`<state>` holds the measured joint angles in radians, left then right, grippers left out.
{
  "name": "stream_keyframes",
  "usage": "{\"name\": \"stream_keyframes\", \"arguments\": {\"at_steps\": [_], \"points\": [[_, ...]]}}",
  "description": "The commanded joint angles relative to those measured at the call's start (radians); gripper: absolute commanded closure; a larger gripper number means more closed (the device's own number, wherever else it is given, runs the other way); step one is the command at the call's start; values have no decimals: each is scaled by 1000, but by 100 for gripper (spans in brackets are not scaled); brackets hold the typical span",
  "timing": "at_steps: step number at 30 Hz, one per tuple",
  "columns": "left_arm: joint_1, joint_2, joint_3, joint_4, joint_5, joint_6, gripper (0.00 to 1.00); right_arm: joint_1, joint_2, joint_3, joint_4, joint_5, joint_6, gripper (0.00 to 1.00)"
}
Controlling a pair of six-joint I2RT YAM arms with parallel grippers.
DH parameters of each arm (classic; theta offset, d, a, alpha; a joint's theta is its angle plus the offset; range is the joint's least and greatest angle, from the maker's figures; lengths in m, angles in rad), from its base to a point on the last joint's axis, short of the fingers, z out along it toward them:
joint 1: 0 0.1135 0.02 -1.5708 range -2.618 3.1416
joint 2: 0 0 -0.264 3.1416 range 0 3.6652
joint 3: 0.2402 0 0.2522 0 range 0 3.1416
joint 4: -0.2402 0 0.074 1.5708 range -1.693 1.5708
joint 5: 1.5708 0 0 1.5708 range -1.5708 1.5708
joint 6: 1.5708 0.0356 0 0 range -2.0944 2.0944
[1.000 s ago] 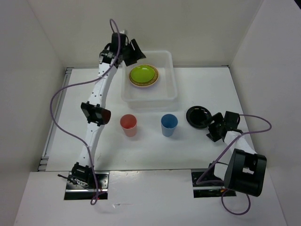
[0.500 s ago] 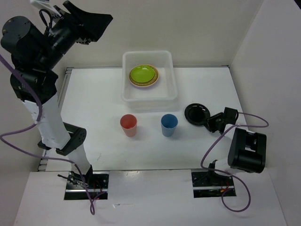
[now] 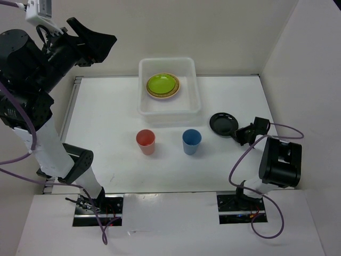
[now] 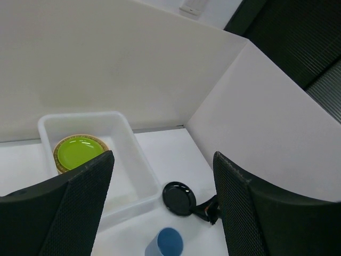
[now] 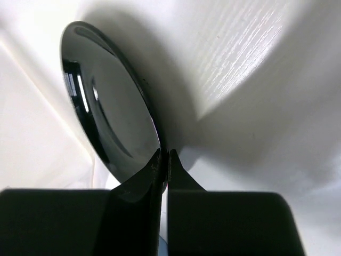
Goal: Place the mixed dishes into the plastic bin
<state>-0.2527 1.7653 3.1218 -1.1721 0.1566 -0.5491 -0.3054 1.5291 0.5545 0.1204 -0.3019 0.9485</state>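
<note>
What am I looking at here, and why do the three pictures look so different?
This is a robot: a left arm and a right arm, bolted at the near edge of a white table. One picture looks down from above; the other two come from a small camera on each wrist. On the table stand a coral-red cup, a blue cup and a translucent plastic bin, which holds a lime green plate stacked on a tan plate. The left gripper is raised high, open and empty. The right gripper is shut on the rim of a glossy black plate, which is on the left in its close-up picture.
</note>
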Motion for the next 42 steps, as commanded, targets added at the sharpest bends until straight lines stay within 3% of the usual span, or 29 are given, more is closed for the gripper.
{"name": "stream_keyframes", "arguments": {"at_steps": [1,8,14,18,21,22,23,24,25,26,27,29,33,38,42], "points": [[4,-32,8,-3,0,29,18,2,-95,80,-80,63,-13,100],[4,-23,8,-23,32,38,18,2,-333,272,-251,112,-73,100],[4,-93,-3,-32,-8,48,18,150,-333,427,-262,86,-99,100],[4,-249,-135,-32,-87,58,18,284,-249,530,-199,98,-86,100],[4,-383,-357,-18,-126,80,18,400,-112,631,-174,98,-86,100],[4,-432,-452,52,-141,99,18,429,-74,653,-162,98,-86,100],[4,-575,-744,119,-141,100,18,458,6,695,-153,89,-86,100],[4,-665,-923,206,-131,81,18,509,46,720,-143,89,-86,100],[4,-755,-1097,402,-111,62,18,531,87,748,-143,89,-86,100],[4,-906,-1372,486,-111,1,18,548,126,796,-143,89,-86,100],[4,-959,-1466,546,-111,-27,18,575,193,821,-143,101,-86,100],[4,-1012,-1580,601,-82,-57,18,597,296,908,-143,101,-97,100],[-5,-1003,-1750,540,7,-57,18,640,458,1082,-208,110,-123,100],[-5,-1116,-2001,520,8,-101,18,672,620,1280,-280,124,-134,100],[-5,-1123,-2106,500,-12,-101,18,681,773,1444,-364,155,-145,100]]}}
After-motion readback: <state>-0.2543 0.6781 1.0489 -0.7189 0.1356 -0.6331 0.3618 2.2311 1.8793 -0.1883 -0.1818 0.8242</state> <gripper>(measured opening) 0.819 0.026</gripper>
